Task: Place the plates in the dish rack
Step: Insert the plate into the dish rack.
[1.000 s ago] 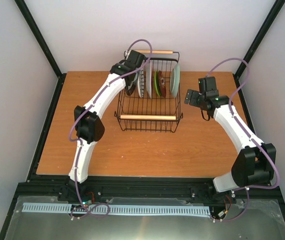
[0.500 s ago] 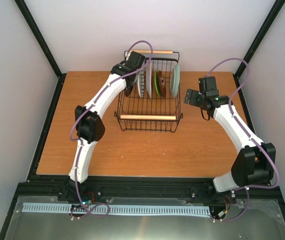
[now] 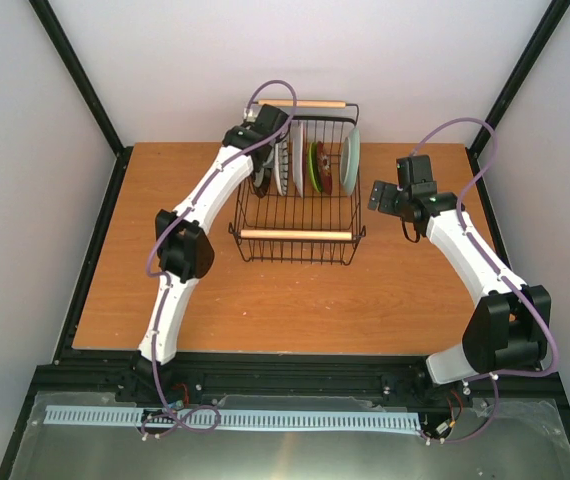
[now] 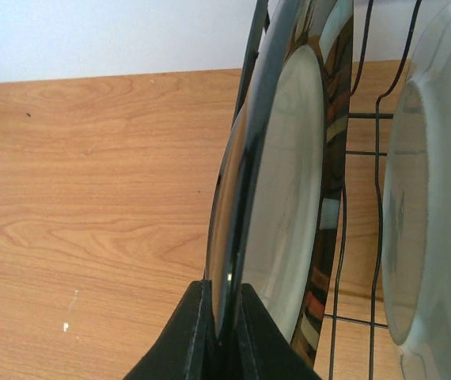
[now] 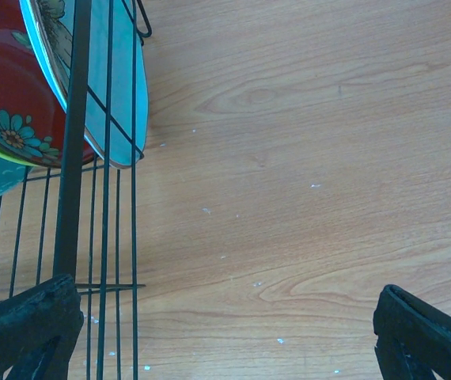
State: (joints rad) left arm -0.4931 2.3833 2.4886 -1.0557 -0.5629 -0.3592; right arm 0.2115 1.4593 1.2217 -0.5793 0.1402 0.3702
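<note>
Two claws are over a wooden table [image 3: 265,290]. On the far middle of the table stands the rack [image 3: 295,250]. It has a wooden handle [image 3: 295,234] at the front and another at the back. Plates stand on edge inside it, side by side in a row.

The left claw [image 4: 224,305] is pinched tight on the rim of the black-edged plate [image 4: 289,182]. That plate is upright at the left end of the rack. I cannot tell if it sits on the bottom wires. Just to its right is a pale plate [image 4: 435,198], with a gap between the two. Further right come the lime plate [image 3: 314,166] and the red plate [image 5: 8,95]. The mint plate [image 3: 350,158] is at the right end.

The right claw [image 5: 225,332] is spread wide and has nothing in it. It hangs over bare table just outside the right side of the rack. It is near the mint plate but not touching it
</note>
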